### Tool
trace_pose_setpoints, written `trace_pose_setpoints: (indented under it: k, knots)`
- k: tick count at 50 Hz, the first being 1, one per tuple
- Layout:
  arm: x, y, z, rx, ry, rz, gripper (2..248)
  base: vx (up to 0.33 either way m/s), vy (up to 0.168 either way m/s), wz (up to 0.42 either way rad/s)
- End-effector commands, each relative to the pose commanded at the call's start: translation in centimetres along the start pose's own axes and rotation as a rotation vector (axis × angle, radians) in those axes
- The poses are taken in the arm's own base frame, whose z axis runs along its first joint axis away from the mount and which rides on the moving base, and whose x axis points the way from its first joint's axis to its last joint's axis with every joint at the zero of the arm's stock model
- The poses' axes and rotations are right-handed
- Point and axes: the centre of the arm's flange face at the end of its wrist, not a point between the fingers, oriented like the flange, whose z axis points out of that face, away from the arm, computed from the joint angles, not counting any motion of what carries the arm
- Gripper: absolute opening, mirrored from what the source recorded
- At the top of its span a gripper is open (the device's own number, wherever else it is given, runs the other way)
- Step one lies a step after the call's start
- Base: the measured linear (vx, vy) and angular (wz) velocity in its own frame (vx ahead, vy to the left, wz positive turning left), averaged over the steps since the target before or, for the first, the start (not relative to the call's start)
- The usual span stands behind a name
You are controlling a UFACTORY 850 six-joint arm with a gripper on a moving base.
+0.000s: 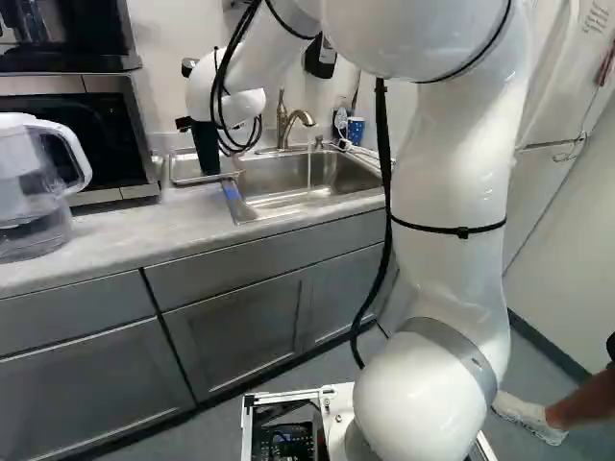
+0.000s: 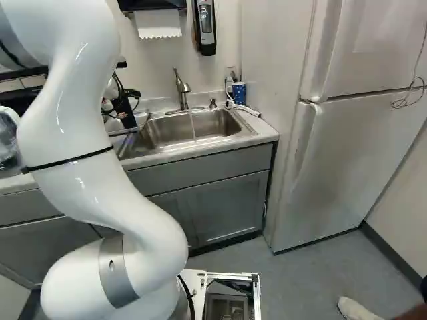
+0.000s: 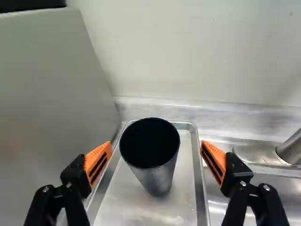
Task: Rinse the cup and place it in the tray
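Your fingers (image 3: 98,161) stand wide apart, gripping nothing; the black cup (image 3: 159,180) is upright between them in the tray (image 3: 183,200), left of the sink (image 2: 163,132). Drift sideways while backing out and one could clip its rim, toppling it.

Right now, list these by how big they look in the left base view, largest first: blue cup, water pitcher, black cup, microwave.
1. Microwave, though partly hidden
2. Water pitcher
3. Black cup
4. Blue cup
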Motion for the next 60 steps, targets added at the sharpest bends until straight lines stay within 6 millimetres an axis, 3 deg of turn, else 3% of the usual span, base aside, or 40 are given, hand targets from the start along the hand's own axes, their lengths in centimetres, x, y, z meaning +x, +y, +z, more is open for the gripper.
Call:
trace_pose_setpoints:
  k: [31, 60]
  knots:
    - [3.1, -0.1, -1.8, 0.012, 0.06, -0.044, 247, 0.0, 0.0, 0.0]
    - [5.5, 1.4, -4.4, -0.01, 0.109, -0.036, 247, 0.0, 0.0, 0.0]
